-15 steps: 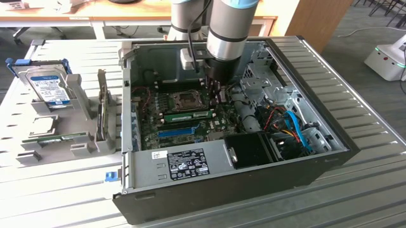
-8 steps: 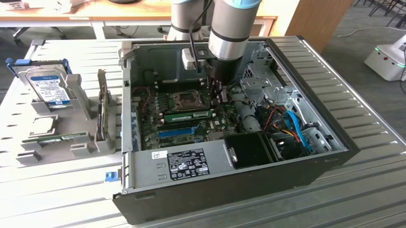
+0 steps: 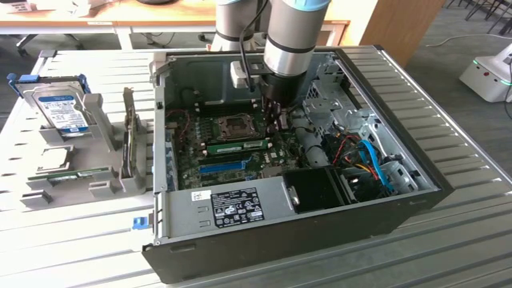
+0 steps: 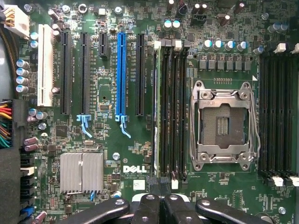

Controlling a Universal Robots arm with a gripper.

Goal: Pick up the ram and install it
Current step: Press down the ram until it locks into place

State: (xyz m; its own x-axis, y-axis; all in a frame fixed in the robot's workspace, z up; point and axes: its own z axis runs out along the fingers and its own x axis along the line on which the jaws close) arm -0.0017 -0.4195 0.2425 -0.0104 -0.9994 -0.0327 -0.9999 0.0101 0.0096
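Silver arm [image 3: 286, 42] – blue joint cap [image 3: 308, 5], black cable [image 3: 256, 27] – black hand [image 4: 161, 200]

The open-topped case [image 3: 280, 240] left the pincer [image 4: 161, 200] room above the motherboard [image 4: 105, 70], hemmed by drive cage [image 3: 340, 96], cables [image 3: 370, 157] and fan shroud [image 3: 320, 189].

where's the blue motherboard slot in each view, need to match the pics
exterior view: the blue slot lies on the motherboard in the open case, between the CPU socket and the labelled metal panel.
wrist view: the blue slot runs between two black slots, with the memory slots between it and the CPU socket.
shared landmark: the CPU socket.
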